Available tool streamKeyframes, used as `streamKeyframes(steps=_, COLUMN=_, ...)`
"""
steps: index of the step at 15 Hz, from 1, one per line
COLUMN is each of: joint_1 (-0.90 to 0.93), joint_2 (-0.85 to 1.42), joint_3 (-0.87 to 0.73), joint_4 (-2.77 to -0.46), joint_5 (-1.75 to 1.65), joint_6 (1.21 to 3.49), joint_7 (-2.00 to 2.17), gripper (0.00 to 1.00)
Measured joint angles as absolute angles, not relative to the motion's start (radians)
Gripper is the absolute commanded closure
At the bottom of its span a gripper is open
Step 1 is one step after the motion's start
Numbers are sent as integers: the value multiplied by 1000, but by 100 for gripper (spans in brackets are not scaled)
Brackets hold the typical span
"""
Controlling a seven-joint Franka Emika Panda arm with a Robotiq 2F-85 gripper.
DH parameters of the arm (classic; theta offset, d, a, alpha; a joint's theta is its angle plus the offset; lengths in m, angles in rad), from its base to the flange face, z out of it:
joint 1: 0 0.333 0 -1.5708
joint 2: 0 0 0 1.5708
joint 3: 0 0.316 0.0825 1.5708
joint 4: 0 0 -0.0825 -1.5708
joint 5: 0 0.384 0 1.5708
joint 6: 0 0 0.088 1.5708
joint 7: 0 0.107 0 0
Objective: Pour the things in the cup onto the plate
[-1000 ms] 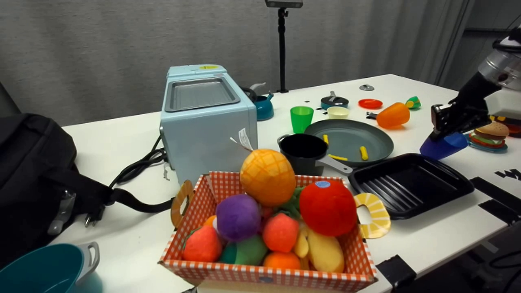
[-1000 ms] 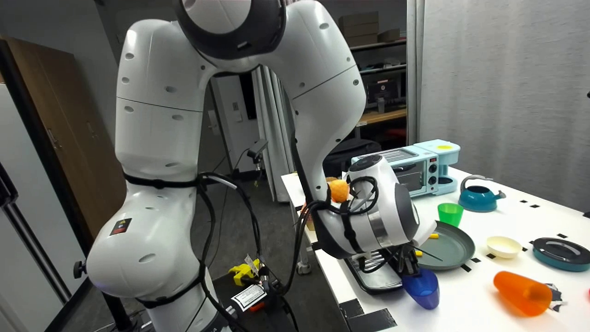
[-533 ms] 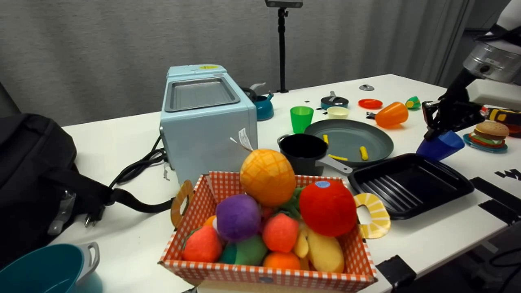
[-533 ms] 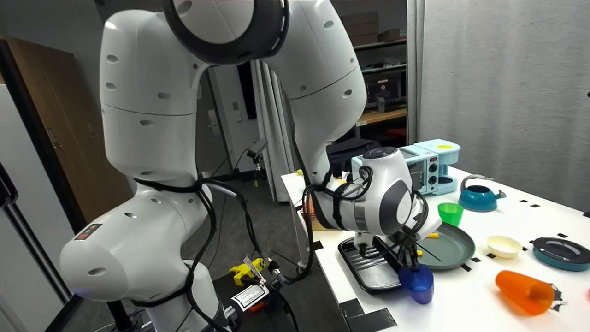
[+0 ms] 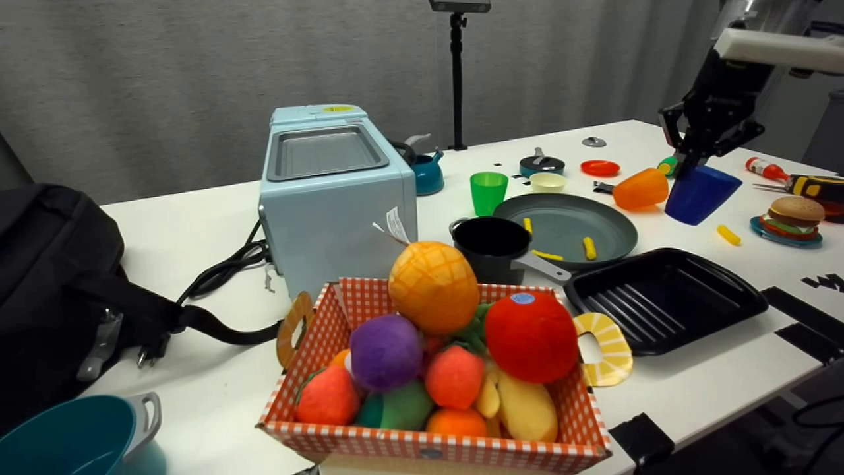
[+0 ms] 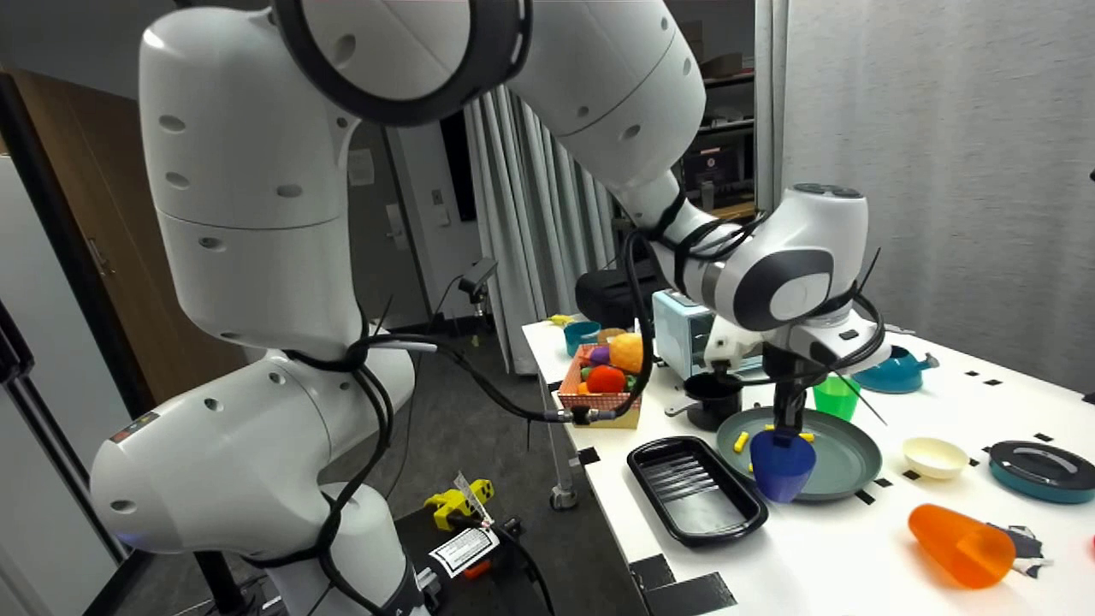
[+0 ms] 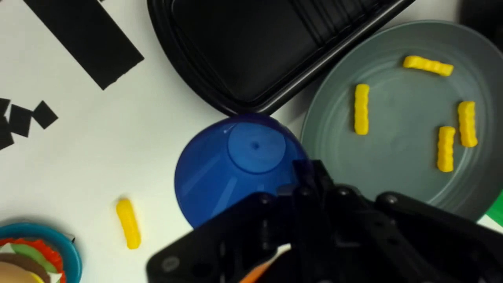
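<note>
In an exterior view, we see the tool [image 5: 688, 162] clamped on the rim of the blue cup [image 5: 701, 196], which it holds tilted above the white surface [image 5: 784, 267], near the round grey plate [image 5: 567, 224]. We make out four yellow toy fries [image 5: 589, 248] in the plate, and a lone fry [image 5: 728, 235] lying on the surface well apart from it. In an exterior view, we find the black ridged tray [image 6: 706, 500] just beside the plate. In the wrist view, we look down to the cup's floor, and four fries lie in the plate.
</note>
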State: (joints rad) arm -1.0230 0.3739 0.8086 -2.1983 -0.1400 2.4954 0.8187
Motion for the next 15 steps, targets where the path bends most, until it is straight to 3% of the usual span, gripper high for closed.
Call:
streamKeyframes(steps=3, joint_1=-898, joint_2=322, joint_3=674, joint_4=-2062, joint_5=62, joint_6=2281, joint_7=726, gripper=99)
streamKeyframes(steps=6, joint_1=-838, joint_2=293, joint_3=596, joint_4=-1923, joint_5=49, joint_6=2066, joint_7=796, gripper=99)
streamKeyframes(steps=8, joint_1=-715, joint_2=275, joint_3=442, joint_4=-1802, joint_5=50, joint_6=1958, joint_7=817, gripper=99)
streamKeyframes(steps=11, joint_1=-520, joint_2=277, joint_3=209, joint_4=-1620, joint_5=47, joint_6=1894, joint_7=824, gripper=99)
streamKeyframes(steps=15, joint_1=-387, joint_2=326, joint_3=53, joint_4=-1440, joint_5=31, joint_6=1873, joint_7=806, gripper=99)
